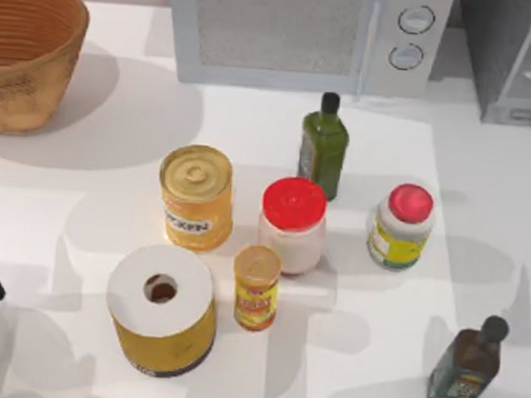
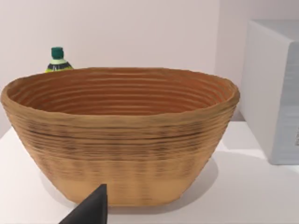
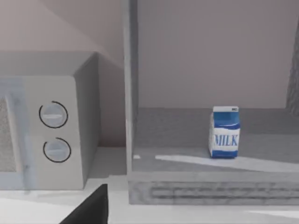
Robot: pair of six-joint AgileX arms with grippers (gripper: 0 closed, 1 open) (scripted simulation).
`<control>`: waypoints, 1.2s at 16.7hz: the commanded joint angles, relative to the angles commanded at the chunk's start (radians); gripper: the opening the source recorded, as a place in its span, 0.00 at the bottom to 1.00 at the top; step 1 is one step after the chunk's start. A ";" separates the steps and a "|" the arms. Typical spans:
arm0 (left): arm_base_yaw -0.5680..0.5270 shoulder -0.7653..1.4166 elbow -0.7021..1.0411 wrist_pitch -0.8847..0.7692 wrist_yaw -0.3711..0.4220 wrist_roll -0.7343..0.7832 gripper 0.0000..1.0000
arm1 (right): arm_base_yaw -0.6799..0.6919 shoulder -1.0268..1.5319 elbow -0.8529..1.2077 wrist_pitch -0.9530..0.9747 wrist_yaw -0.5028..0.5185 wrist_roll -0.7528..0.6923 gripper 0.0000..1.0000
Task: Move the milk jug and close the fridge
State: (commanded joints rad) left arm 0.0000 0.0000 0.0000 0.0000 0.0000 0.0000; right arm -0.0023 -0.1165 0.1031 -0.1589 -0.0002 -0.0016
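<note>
Right wrist view puts the milk jug (image 3: 224, 132) straight ahead of your right gripper (image 3: 88, 208) and off to one side, standing upright on the floor of the fridge (image 3: 210, 191), set back from the front lip with bare grey floor all round it. You see just one dark fingertip of that gripper at the frame's lower edge, so I cannot tell whether it is spread or closed; it carries nothing you can see. The fridge stands open toward the gripper, which is why the carton is reachable at all, and I judge the jug has yet to be moved. Beside the cabinet's near wall sits the microwave (image 3: 51, 135), its two knobs close to that wall, so your free room is the open mouth itself, not the side. Mind the raised front sill: I would judge you must go over it to reach the carton. In the top view the fridge (image 1: 517, 62) lies at the far right corner, with the red-lidded jar (image 1: 293, 224), the cans and bottles grouped well short of it. Your left gripper (image 2: 88, 210) is parked facing the basket (image 2: 121, 140); I cannot tell its state either.
</note>
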 joint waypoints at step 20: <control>0.000 0.000 0.000 0.000 0.000 0.000 1.00 | 0.002 -0.687 0.561 -1.310 0.007 -0.010 1.00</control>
State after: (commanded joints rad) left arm 0.0000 0.0000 0.0000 0.0000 0.0000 0.0000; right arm -0.0002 -0.8039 0.6641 -1.4692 0.0071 -0.0118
